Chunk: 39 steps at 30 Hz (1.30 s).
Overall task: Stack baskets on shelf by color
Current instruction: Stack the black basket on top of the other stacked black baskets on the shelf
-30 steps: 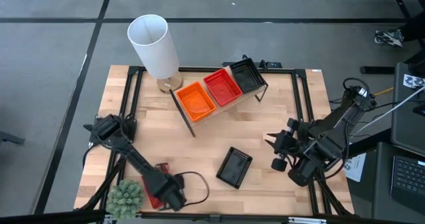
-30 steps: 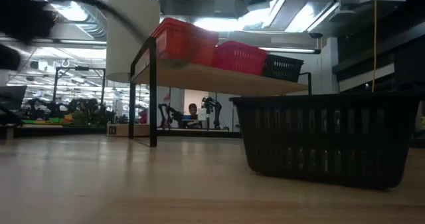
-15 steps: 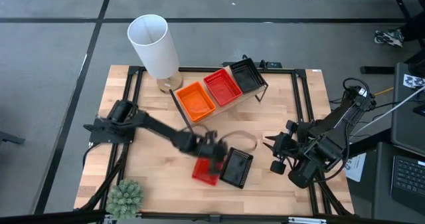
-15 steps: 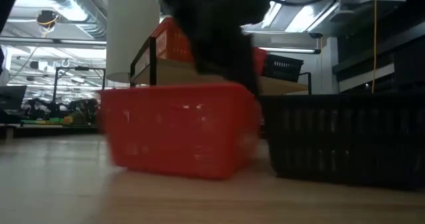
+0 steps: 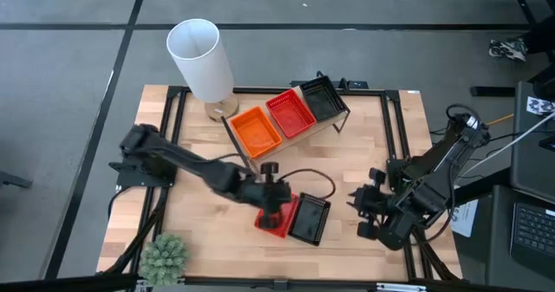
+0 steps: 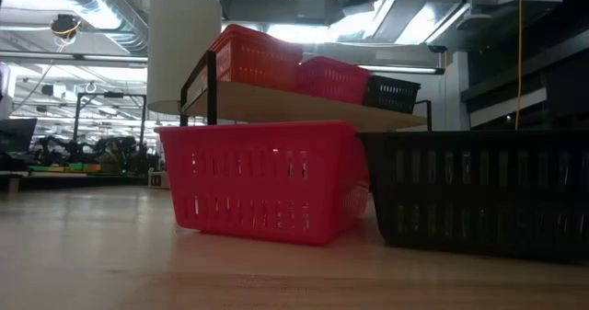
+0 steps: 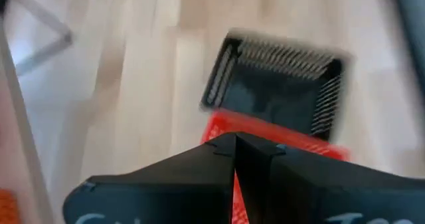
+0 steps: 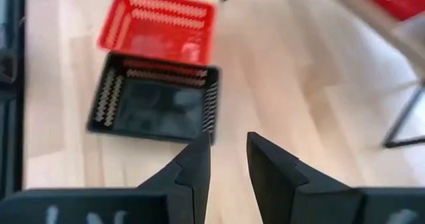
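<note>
Red basket [image 5: 276,217] now down on tabletop, touching black basket [image 5: 309,218]. Left gripper [image 5: 270,193] above it, fingers closed together, empty. Right gripper [image 5: 357,197] slightly parted, empty.

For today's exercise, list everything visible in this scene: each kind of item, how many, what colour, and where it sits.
orange basket: one, orange, on the shelf, end nearest the cylinder.
red basket on shelf: one, red, middle of the shelf.
black basket on shelf: one, black, far end of the shelf.
red basket on table: one, red, beside the loose black one.
black basket on table: one, black, mid-table.
shelf: one, light wood.
cylinder: one, white.
plant: one, green, table corner.
left gripper: at the red basket on table.
right gripper: open, moving over right part of table.
</note>
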Available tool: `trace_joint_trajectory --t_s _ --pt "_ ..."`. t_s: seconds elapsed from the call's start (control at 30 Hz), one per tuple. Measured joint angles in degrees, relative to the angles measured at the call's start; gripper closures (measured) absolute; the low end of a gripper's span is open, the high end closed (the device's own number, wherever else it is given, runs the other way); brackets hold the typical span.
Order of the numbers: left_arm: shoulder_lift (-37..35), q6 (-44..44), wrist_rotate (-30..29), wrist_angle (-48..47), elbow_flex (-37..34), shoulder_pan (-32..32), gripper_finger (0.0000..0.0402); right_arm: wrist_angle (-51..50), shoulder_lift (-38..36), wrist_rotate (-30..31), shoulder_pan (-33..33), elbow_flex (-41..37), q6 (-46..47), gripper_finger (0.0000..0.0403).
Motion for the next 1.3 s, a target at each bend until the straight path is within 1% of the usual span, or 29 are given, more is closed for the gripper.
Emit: trace_joint_trajectory --t_s 0.13,0.23,0.37,0.47,0.57,0.63,0.73,0.83,0.9,1.0,1.1,1.2,1.3 --pt "-5.49 2.17 0.05 -10.14 0.81 -4.32 0.0401 8.48 3.72 -1.47 0.02 0.00 -6.51 0.0304" --pt "-7.96 2.88 1.41 -16.86 0.80 -7.18 0.0401 16.15 7.92 -1.67 -0.81 0.00 -12.67 0.0304" --pt "-10.52 -0.70 -0.12 -22.91 0.71 -9.29 0.0401 20.76 14.03 -4.31 -3.21 0.00 -18.09 0.0304" --pt "-11.21 -1.86 -0.71 -24.12 0.82 -9.62 0.0401 22.62 17.98 -8.87 -5.61 -0.04 -18.29 0.0304" --pt "-11.05 -2.24 -0.67 -26.57 0.62 -9.67 0.0401 26.93 21.14 -13.56 -7.83 -0.04 -18.28 0.0304" --pt "-11.26 -3.09 -0.90 -27.87 0.75 -9.91 0.0401 30.67 22.81 -15.58 -8.90 -0.04 -18.40 0.0304" --pt "-11.19 -4.05 -0.57 -32.01 0.69 -10.29 0.0401 34.07 24.30 -16.52 -9.79 -0.04 -18.56 0.0304" --pt "-12.19 -5.49 -0.89 -34.90 0.30 -11.32 0.0401 36.21 24.93 -15.79 -10.11 -0.04 -18.60 0.0304" --pt "-14.59 -6.46 -1.93 -34.05 -1.05 -12.64 0.0401 38.00 24.88 -14.64 -10.18 -0.02 -18.58 0.0304" --pt "-19.77 -7.93 -5.28 -31.54 -6.23 -15.13 0.0401 38.58 24.78 -13.22 -10.18 0.00 -18.69 0.0304" --pt "-26.99 -9.14 -8.82 -25.19 -14.84 -16.94 0.0401 38.74 24.74 -13.11 -10.18 0.00 -18.73 0.0304" --pt "-35.92 -8.97 -9.92 -14.63 -26.26 -17.45 0.0401 39.17 24.74 -13.10 -10.42 0.00 -21.74 0.0304" --pt "-45.18 -6.30 -10.57 -1.94 -39.07 -16.20 0.0401 41.02 24.74 -13.06 -10.48 0.00 -24.70 0.0304"
